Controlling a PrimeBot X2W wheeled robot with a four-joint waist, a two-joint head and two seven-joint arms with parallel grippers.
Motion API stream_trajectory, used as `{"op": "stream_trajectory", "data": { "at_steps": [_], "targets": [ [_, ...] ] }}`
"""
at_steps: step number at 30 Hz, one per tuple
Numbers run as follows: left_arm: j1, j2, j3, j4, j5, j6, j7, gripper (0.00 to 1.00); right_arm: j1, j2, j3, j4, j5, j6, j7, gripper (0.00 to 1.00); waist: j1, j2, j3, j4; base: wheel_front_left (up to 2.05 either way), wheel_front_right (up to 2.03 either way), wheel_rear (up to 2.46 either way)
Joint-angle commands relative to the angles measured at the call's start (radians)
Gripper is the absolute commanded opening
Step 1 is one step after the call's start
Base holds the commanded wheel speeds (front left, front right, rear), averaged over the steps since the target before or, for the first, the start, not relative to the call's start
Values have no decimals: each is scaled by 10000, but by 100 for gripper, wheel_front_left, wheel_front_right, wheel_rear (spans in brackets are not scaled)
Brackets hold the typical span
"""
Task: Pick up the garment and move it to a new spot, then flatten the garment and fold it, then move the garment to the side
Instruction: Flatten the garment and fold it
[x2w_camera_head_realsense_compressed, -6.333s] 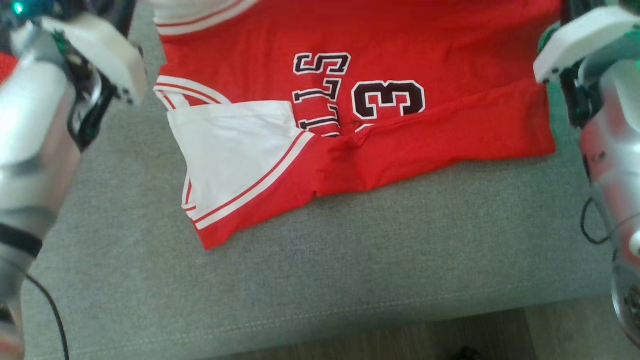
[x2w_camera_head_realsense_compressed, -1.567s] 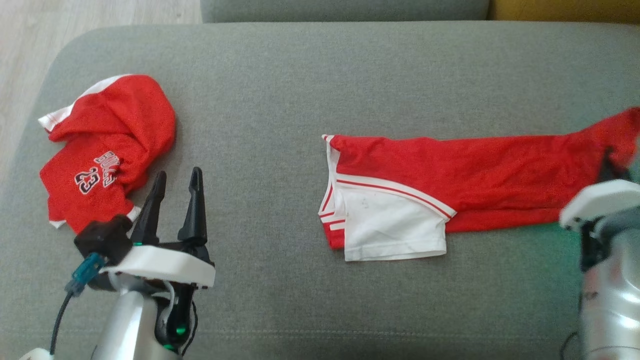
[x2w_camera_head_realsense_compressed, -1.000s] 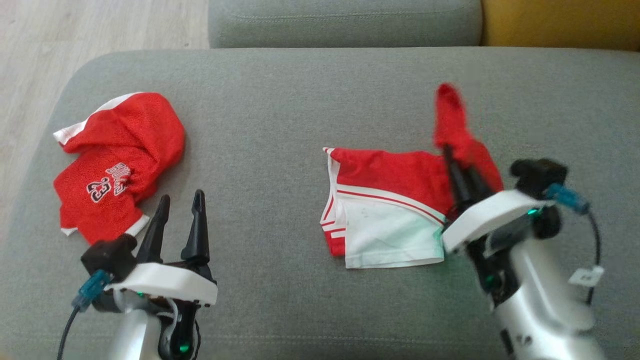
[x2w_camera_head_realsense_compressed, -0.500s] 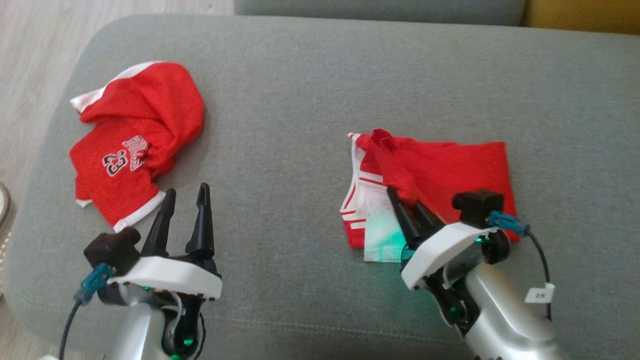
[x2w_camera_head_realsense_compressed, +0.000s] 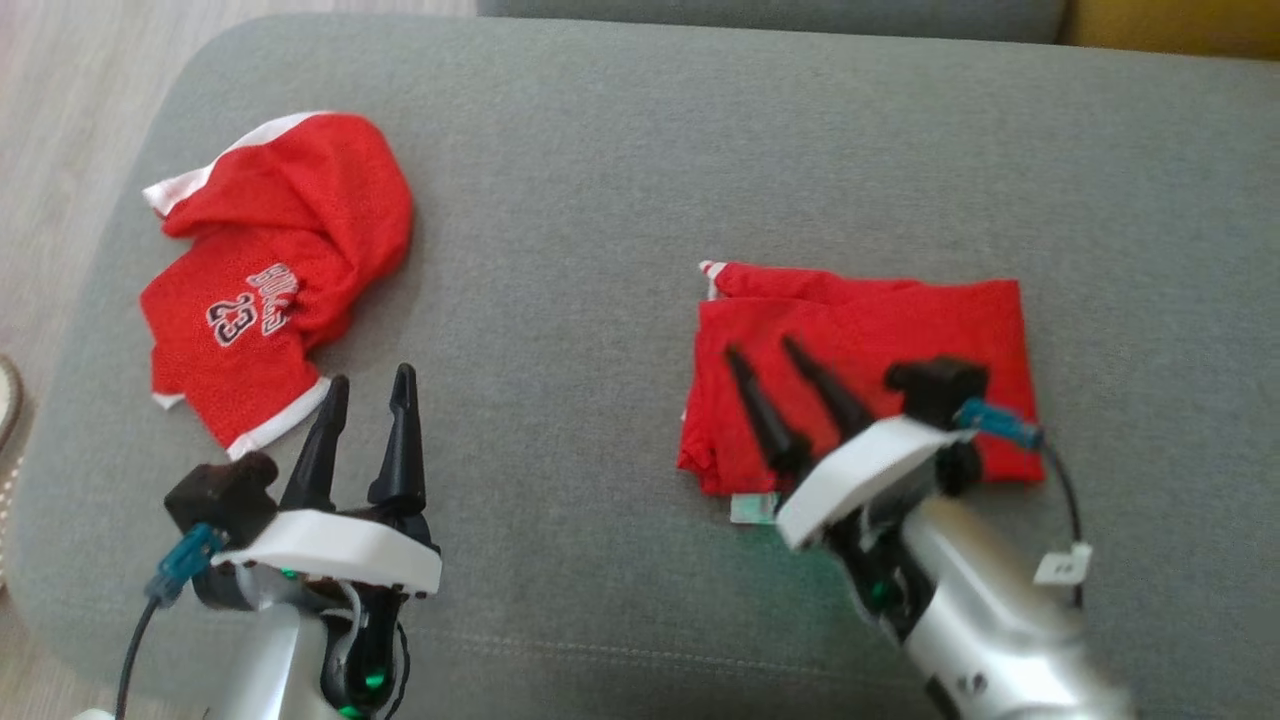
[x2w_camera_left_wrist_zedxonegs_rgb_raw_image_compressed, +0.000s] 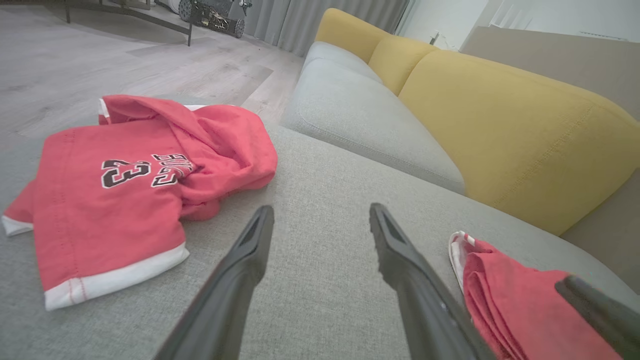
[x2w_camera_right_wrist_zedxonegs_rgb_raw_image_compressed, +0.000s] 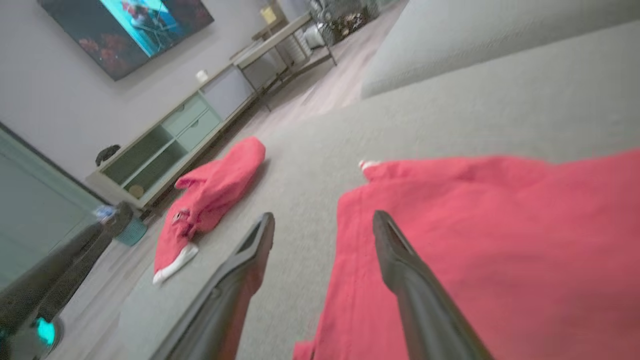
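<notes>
The red garment lies folded into a compact rectangle on the grey sofa seat, right of centre, with a white edge peeking at its top left corner and bottom. Over it hovers my right gripper, open and holding nothing; in the right wrist view the fingers spread above the red cloth. My left gripper stands open at the lower left over bare cushion, and its wrist view has the folded garment at the lower right.
A crumpled red jersey with "23" printed on it lies at the seat's left end, also in the left wrist view. Yellow back cushions rise behind. Wood floor lies beyond the left edge.
My right gripper carried the garment's right half over to the left, laid it on the white part, and let go. It now stands open above the fold. The left arm also moved, and its gripper opened.
</notes>
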Motion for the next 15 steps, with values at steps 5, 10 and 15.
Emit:
{"op": "stream_trajectory", "data": {
  "at_steps": [5, 10, 15],
  "targets": [
    [-397, 76, 409, -561, 83, 21, -61, 100, -1007, 112, -1096, 44, -1651, 65, -555, 100, 0, 0, -260, -424, 0, 0, 0],
    [-383, 76, 443, -917, 94, 109, -61, 100, -997, -507, -2333, -488, -3801, 65, -910, 100, 0, 0, -425, -733, 0, 0, 0],
    [-336, 76, 296, -1104, 512, 243, -61, 100, -119, -961, -4010, -1232, -5010, 65, -1098, 100, 0, 0, -634, -896, 0, 0, 0]
  ]
}}
